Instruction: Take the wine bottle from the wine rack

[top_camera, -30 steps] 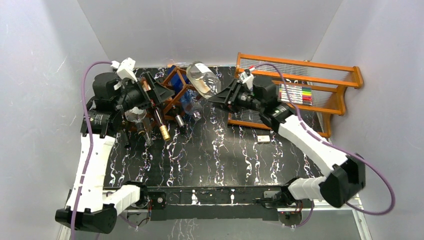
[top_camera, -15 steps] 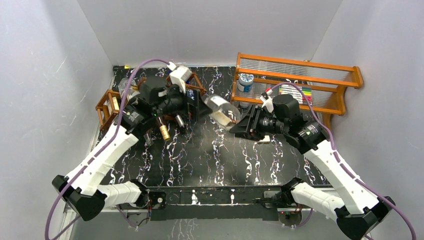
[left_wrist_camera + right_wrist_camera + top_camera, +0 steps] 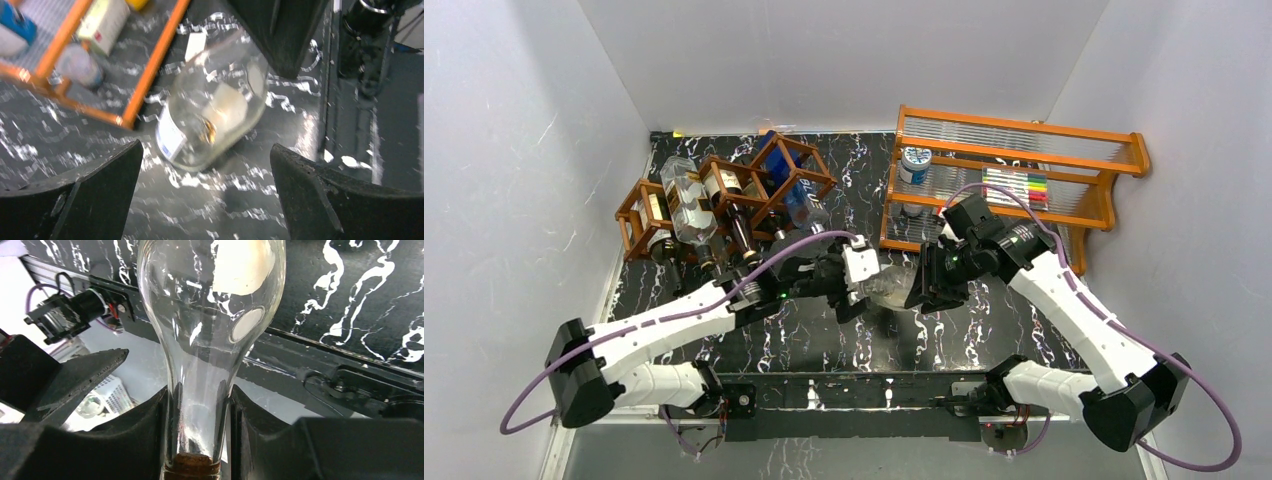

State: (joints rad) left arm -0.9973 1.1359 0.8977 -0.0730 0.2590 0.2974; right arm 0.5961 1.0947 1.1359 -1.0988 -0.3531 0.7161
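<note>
1. marble tabletop (image 3: 984,330), top view: wine bottle (image 3: 889,290) now well clear of wine rack (image 3: 724,195), at its 4 o'clock; a second ago it was beside it.
2. left wrist: left gripper (image 3: 204,150) spread wide, empty.
3. right wrist: right gripper (image 3: 198,405) clamped on the neck; removal looks done.

The black veined table (image 3: 874,340) carries a wine rack (image 3: 754,192) at far left, an orange shelf unit (image 3: 1024,127) far right.

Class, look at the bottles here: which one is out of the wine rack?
The clear wine bottle, gripped by its neck in the right gripper. The other bottles all lie in the wine rack cells.
</note>
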